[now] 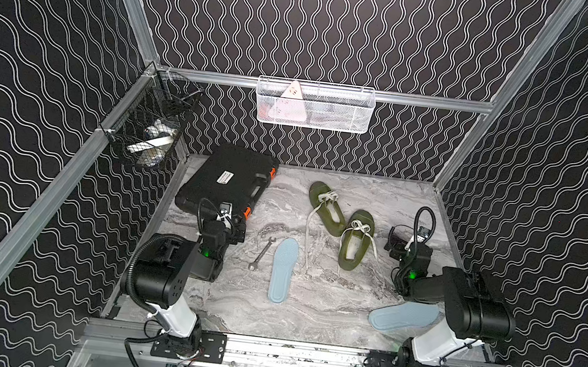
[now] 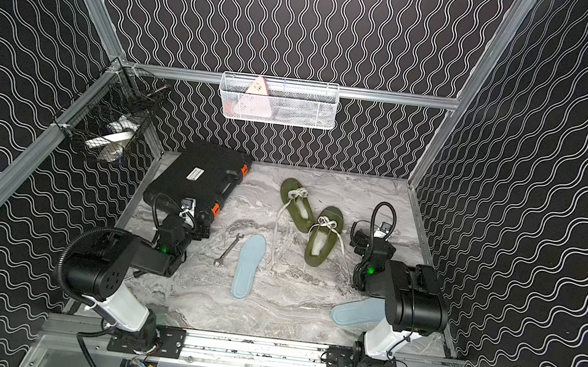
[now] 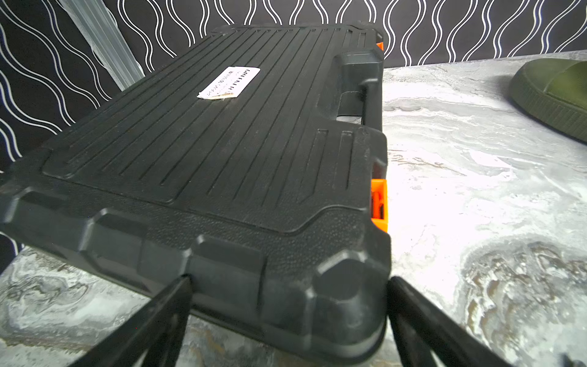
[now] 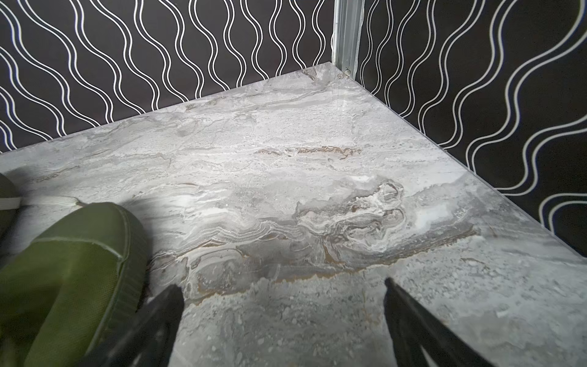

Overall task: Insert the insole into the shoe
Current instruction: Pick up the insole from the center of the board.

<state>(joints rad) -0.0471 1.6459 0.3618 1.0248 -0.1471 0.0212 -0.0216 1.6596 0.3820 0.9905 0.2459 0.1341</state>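
Two olive green shoes with pale laces lie on the marble table, the far shoe point(image 1: 325, 207) point(image 2: 297, 205) and the near shoe point(image 1: 355, 242) point(image 2: 323, 238). A light blue insole point(image 1: 283, 270) point(image 2: 249, 266) lies flat in front of them. Another blue insole point(image 1: 403, 316) point(image 2: 357, 312) lies partly under my right arm. My left gripper point(image 1: 238, 229) point(image 3: 289, 281) is open at the corner of a black case, holding nothing. My right gripper point(image 1: 392, 246) point(image 4: 282, 286) is open over bare table, just right of the near shoe point(image 4: 73, 273).
A black tool case point(image 1: 226, 184) point(image 3: 222, 143) with orange latches fills the back left. A metal wrench point(image 1: 262, 253) lies left of the middle insole. A white mesh basket point(image 1: 314, 106) hangs on the back wall. A black wire basket point(image 1: 148, 126) hangs at the left.
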